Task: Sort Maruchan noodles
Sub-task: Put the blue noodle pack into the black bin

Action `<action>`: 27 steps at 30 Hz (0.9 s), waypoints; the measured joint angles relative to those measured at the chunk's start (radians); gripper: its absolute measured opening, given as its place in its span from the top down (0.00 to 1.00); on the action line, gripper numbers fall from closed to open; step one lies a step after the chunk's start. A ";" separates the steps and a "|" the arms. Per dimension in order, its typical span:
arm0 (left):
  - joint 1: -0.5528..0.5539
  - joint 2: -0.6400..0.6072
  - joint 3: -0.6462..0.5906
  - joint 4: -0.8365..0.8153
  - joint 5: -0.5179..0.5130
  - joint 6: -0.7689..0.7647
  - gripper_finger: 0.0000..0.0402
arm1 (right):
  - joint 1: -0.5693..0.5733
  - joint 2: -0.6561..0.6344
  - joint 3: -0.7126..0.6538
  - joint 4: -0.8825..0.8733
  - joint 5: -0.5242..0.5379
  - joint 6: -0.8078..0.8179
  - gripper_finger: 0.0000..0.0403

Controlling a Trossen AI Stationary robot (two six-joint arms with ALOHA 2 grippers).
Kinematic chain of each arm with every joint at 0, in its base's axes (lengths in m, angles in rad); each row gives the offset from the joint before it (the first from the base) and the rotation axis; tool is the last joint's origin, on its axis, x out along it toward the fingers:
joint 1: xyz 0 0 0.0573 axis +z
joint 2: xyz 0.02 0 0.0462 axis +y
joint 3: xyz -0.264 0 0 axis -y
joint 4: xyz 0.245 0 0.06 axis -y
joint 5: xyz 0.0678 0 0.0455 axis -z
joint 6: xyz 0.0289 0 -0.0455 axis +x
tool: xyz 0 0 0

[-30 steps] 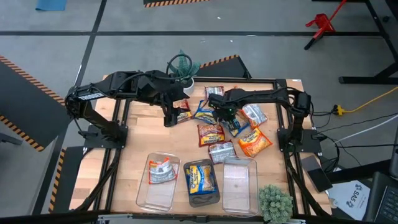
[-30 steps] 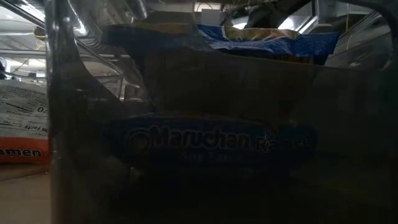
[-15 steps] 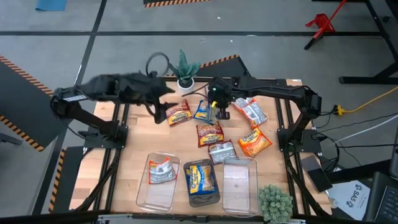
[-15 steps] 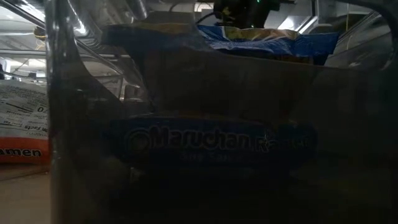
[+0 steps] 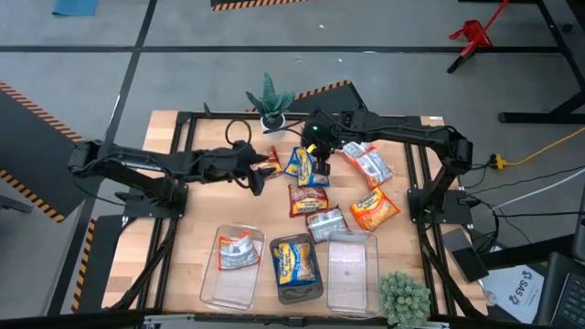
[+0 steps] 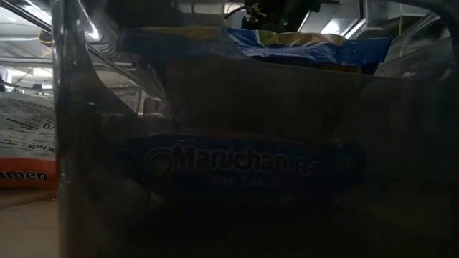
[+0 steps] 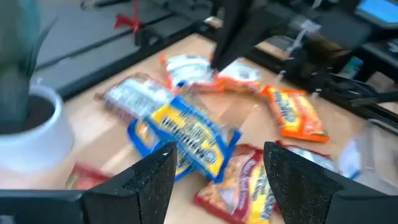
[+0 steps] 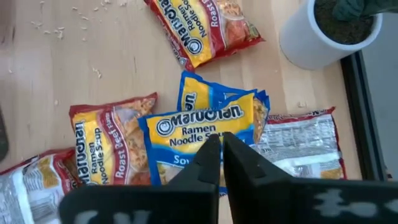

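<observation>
Maruchan packets lie scattered on the wooden table's far half: red ones (image 5: 309, 196), an orange one (image 5: 375, 208), red-and-silver ones (image 5: 369, 164). My right gripper (image 5: 320, 164) is shut and empty above a blue-and-yellow packet (image 8: 199, 134) on a second blue-and-yellow packet (image 7: 142, 134), which lies flat on the table. My left gripper (image 5: 260, 174) hangs open well above the table beside a red packet (image 5: 271, 163); its fingers (image 7: 149, 180) frame the pile without touching it. Three clear bins stand at the near edge. My right gripper (image 8: 222, 155) holds nothing between its two shut fingers. The fingers come from above, pointing down. In the left wrist view the packet (image 7: 193, 140) lies tilted below them, on the packets beneath.
The left bin (image 5: 236, 265) holds a red-and-silver packet, the middle bin (image 5: 297, 267) blue-and-yellow ones, the right bin (image 5: 352, 270) shows none. A white plant pot (image 5: 271, 119) stands at the far edge, a small green plant (image 5: 403, 294) at the near right corner.
My left arm swung toward the table's left, then came down beside the red packet. My right gripper moved toward the far left over the pile and stays shut, holding nothing.
</observation>
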 joint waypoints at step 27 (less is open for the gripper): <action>0.031 0.046 -0.025 0.141 0.049 -0.065 0.42 | -0.104 0.265 -0.030 0.025 -0.071 -0.059 0.24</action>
